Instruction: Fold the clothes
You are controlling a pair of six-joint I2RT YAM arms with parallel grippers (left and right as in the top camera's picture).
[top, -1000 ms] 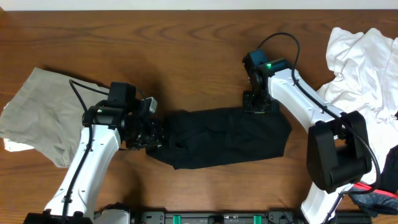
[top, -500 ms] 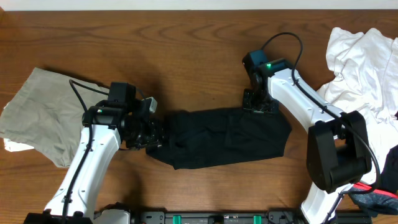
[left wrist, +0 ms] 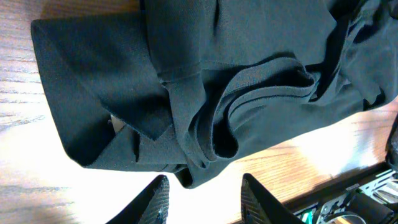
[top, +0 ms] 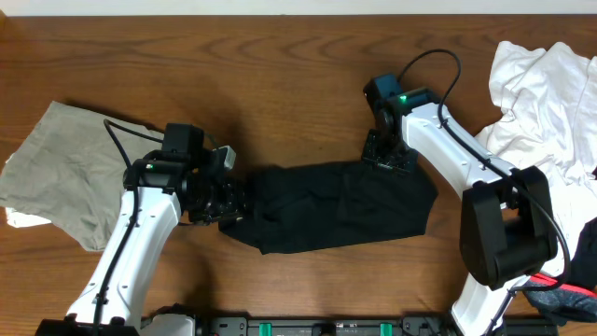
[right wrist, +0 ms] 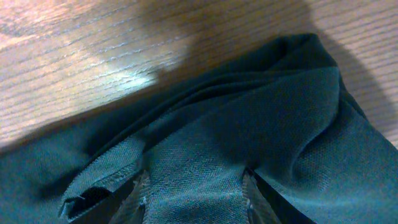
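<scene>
Overhead, the brown wooden table carries, at its far left, a crumpled beige fabric garment lying flat, well apart from the rest. Next comes the left gripper, at the left end of the black fabric shirt. The shirt lies in the middle of the table, folded into a long band running left to right. The right gripper sits at the band's upper right corner, on its far edge. At the far right lies a heap of rumpled white fabric clothes, and below it, at the table's near right corner, a bit of dark blue and red cloth shows.

In the left wrist view the left gripper has its fingers spread apart with nothing clamped. The shirt shows layered folds and a hemmed edge, and its nearest fold reaches just into the gap.

In the right wrist view the right gripper also stands spread wide, its fingers over the shirt near its corner. The fabric lies loose between them, not pinched. Whether the tips touch the cloth I cannot tell.
</scene>
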